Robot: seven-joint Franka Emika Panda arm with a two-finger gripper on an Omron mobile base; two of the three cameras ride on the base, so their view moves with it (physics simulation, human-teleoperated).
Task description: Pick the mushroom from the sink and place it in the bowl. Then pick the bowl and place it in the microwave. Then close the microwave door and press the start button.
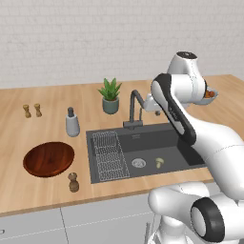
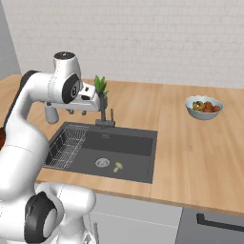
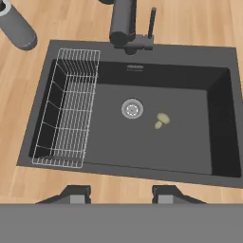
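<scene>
Claw (image 3: 122,195), part open and empty, hovers above the sink (image 3: 218,118); lower straight onto the mushroom (image 3: 161,120) right of the drain (image 3: 132,108).

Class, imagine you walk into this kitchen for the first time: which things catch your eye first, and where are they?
The dark sink set into the wooden counter stands out, with a tiny pale mushroom lying on its floor beside the round drain. A wire rack sits along one side, and a reddish-brown wooden board rests on the counter beyond it.

no legible text, no labels, no brand marks, no numbers on anything
</scene>
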